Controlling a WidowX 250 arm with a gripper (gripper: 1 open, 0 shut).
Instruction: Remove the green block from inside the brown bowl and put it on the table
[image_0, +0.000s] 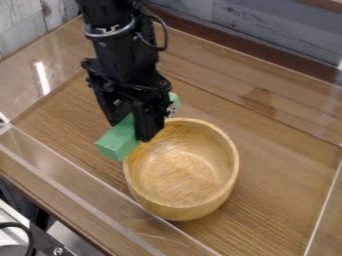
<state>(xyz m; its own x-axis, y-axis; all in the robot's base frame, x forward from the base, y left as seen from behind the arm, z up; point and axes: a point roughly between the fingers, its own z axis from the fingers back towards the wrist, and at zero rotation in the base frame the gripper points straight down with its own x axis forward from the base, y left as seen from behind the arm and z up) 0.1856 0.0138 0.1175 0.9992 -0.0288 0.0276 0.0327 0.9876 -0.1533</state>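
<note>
- The black fingers (144, 118) point straight down, clenched on the middle of the green block (119, 143).
- The block's long axis slants down toward the table's (267, 95) near-left corner, its lower end outside the brown bowl's (185, 168) left rim.

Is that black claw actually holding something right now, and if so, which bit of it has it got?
Yes. The gripper is shut on the green block, pinching its middle; the lower end hangs free just outside the brown bowl.
</note>
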